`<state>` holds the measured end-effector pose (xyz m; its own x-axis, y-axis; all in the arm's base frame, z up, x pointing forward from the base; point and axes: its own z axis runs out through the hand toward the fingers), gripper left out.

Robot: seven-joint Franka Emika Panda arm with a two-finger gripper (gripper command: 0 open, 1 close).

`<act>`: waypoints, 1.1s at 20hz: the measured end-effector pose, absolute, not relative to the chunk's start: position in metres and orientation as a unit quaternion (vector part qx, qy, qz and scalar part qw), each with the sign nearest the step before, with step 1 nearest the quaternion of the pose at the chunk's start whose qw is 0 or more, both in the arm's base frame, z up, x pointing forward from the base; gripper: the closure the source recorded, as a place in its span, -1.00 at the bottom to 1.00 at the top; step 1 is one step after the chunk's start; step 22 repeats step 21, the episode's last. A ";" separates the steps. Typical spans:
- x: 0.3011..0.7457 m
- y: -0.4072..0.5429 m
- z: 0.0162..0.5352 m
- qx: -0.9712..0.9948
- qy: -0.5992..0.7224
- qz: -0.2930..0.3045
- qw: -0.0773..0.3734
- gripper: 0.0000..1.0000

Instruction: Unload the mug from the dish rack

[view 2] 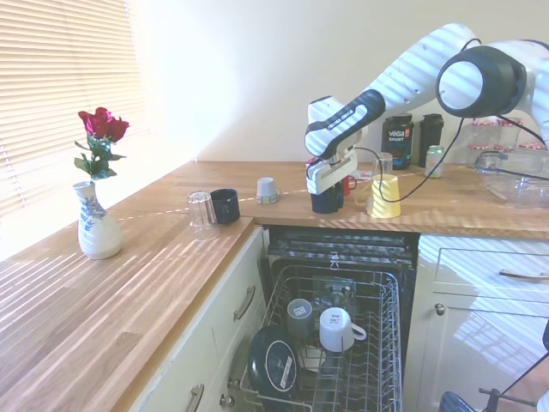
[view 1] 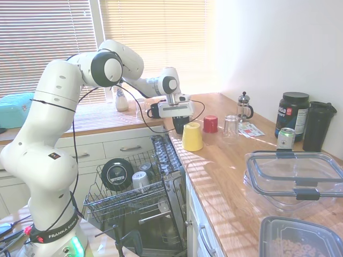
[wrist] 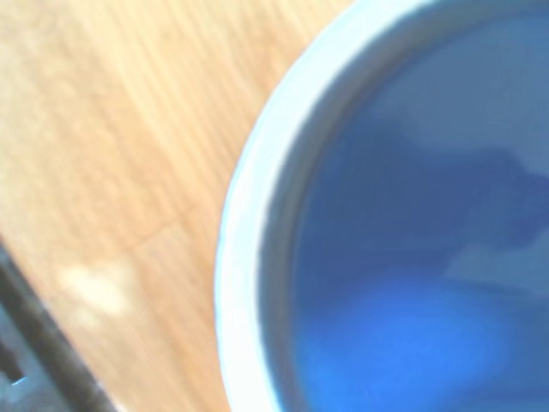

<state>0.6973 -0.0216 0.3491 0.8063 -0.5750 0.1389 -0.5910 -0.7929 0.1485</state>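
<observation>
The small dark mug (view 1: pixel 179 125) (view 2: pixel 327 202) stands on the wooden counter, just beside the yellow cup (view 1: pixel 192 136) (view 2: pixel 383 196). My gripper (view 1: pixel 177 114) (view 2: pixel 325 182) comes down on it from above and appears shut on its rim. The wrist view shows the mug's pale rim (wrist: pixel 249 223) and blue-lit inside from very close. Below the counter edge, the grey wire dish rack (view 1: pixel 115 206) (view 2: pixel 377 360) is pulled out. It holds a round black dish (view 1: pixel 117 174), a silvery cup (view 1: pixel 141 181) and a white mug (view 2: pixel 337 329).
Behind the yellow cup stand a red cup (view 1: pixel 210 123), a clear glass (view 1: pixel 230 129) and a French press (view 1: pixel 244 106). Large plastic containers (view 1: pixel 295 176) fill the near counter. Around the corner are an upturned glass (view 2: pixel 201 213), a dark cup (view 2: pixel 226 205) and a rose vase (view 2: pixel 97 230).
</observation>
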 end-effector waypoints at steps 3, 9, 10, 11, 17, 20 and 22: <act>0.697 -0.026 0.349 0.944 -0.316 0.040 0.089 -1.00; 0.698 -0.024 0.350 0.941 -0.325 0.041 0.085 -1.00; 0.698 -0.024 0.351 0.940 -0.326 0.042 0.085 -1.00; 0.698 -0.024 0.352 0.940 -0.328 0.043 0.085 -1.00; 0.698 -0.032 0.367 0.936 -0.336 0.056 0.083 -1.00; 0.688 -0.037 0.401 0.934 -0.341 0.077 0.075 -1.00; 0.679 -0.038 0.413 0.933 -0.343 0.082 0.073 -1.00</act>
